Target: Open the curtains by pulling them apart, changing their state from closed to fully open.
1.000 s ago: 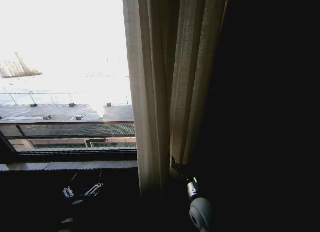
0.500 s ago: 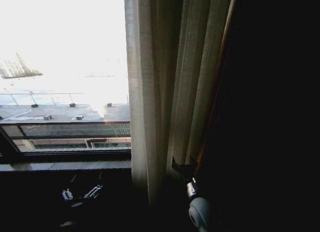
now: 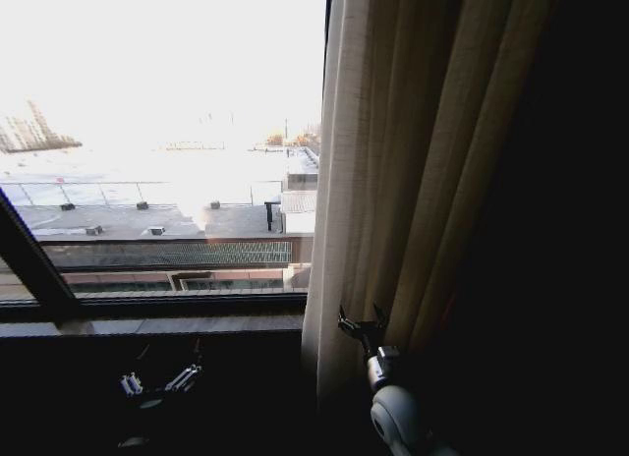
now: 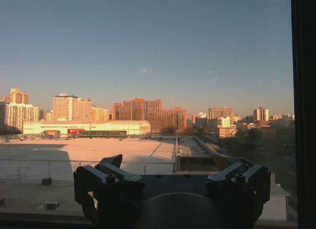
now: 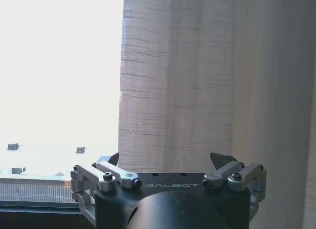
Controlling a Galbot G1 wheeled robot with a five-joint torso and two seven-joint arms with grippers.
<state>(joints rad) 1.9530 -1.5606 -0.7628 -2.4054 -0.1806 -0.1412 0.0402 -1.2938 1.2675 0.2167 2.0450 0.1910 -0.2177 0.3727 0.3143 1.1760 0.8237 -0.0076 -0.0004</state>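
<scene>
The curtain hangs in tall upright folds at the right of the window, its free edge running straight up just above the right gripper, whose fingers are spread and empty right at the cloth. The left gripper, also spread, idles in front of the window, well away from the curtain, so the right arm is the nearer one

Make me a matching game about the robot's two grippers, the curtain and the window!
Things:
1. curtain
2. right gripper
3. left gripper
4. window

Places or states:
A. in front of the window glass
B. bright, showing rooftops outside
C. bunched in cream pleats on the right
D. open, at the curtain's free edge

Pairs: 1-C, 2-D, 3-A, 4-B
</scene>
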